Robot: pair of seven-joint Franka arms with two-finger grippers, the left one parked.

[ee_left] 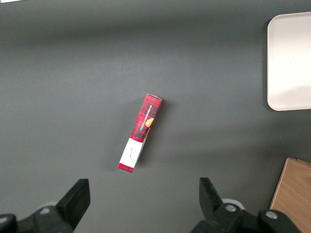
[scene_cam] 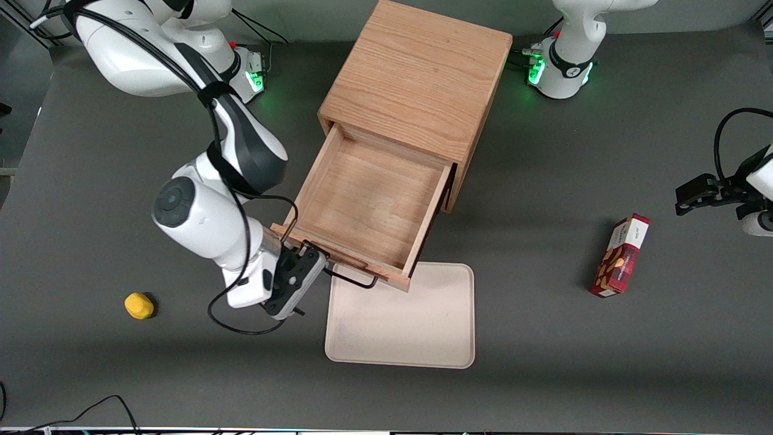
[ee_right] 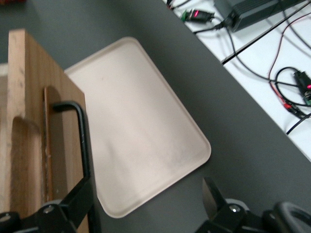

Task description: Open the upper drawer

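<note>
Drawer [scene_cam: 362, 205] pulled well out, pincer [scene_cam: 305, 266] spread wide beside the handle [scene_cam: 350, 279] — could snag it on retreat, jolting the cabinet [scene_cam: 416, 78].

Light oak upper drawer [scene_cam: 368, 205], black handle [scene_cam: 350, 279], cream tray [scene_cam: 416, 326], white-and-black gripper [scene_cam: 296, 275].
</note>
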